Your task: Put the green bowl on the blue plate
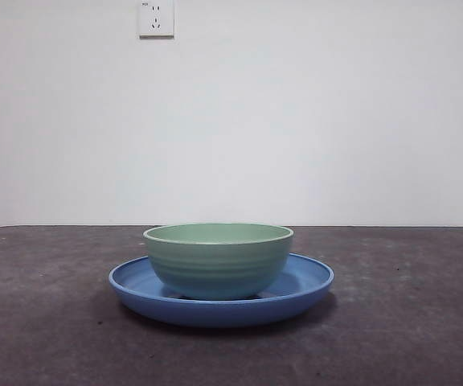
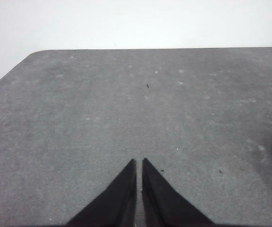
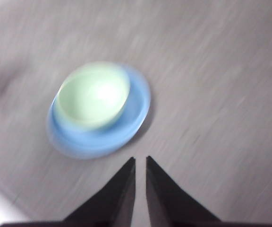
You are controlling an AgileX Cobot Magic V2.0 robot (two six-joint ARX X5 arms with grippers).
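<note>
Already the counter point(image 1: 38, 322), a dark grey felt-like surface, carries everything that matters, with a white wall behind it and a wall socket point(image 1: 156, 18) high up. On it lies the blue plate point(image 1: 304, 281), wide and shallow, and the green bowl point(image 1: 218, 259) stands upright inside its rim, base on the plate's floor. In the front view the bowl sits a little toward the left of the plate's middle, so more blue shows on the right, but its foot looks well inside the upturned edge and it does not lean.

By that evidence the placing looks done, and the step in hand is judged to be the retreat. The right hand point(image 3: 140, 161) hangs above and to one side of the stacked pair, clear of both, its two black jaws drawn nearly together around a thin slit and holding nothing; that view is smeared, which suggests the arm is travelling. The left hand point(image 2: 139, 162) waits over bare counter well away, jaws likewise almost touching and empty.

To finish well, the right arm should rise before swinging sideways, so neither jaw clips the bowl's thin rim and slides it off centre.
</note>
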